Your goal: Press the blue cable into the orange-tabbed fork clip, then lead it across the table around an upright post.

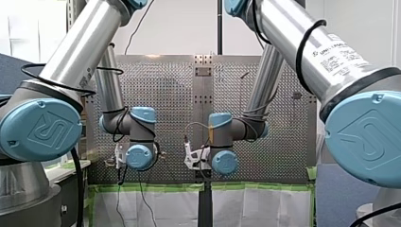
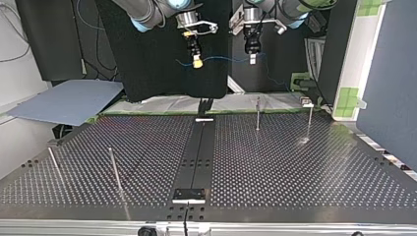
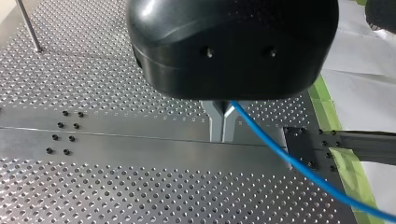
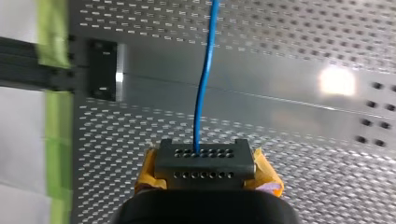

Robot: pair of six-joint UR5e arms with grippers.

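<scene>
- Front view: my left arm [image 1: 128, 124] and my right arm [image 1: 226, 126] hang over the desk [image 1: 283, 142], one on each side of its centre rail [image 1: 202, 94]. The fingers are too small here for me to read.
- Top view: the yellow-padded right tool [image 2: 197, 62] and the black left tool [image 2: 252, 58] hover beyond the far end of the centre rail, on opposite sides of its line. The blue cable [image 2: 223, 59] sags gently between them, well above the desk. One upright post [image 2: 257, 114] stands near the rail on the left tool's side, with a second further from the rail. Two more stand on the rail's other side.
- Left wrist view: the metal fingers [image 3: 215, 126] are pinched together on the blue cable. From them it runs off slantwise over the centre rail, clear of the desk.
- Right wrist view: the cable leaves the dark block between the yellow pads [image 4: 267, 173] and runs straight ahead across the centre rail. The right tool looks clamped on it, though the gripping faces are hidden, so I hold that loosely.
</scene>
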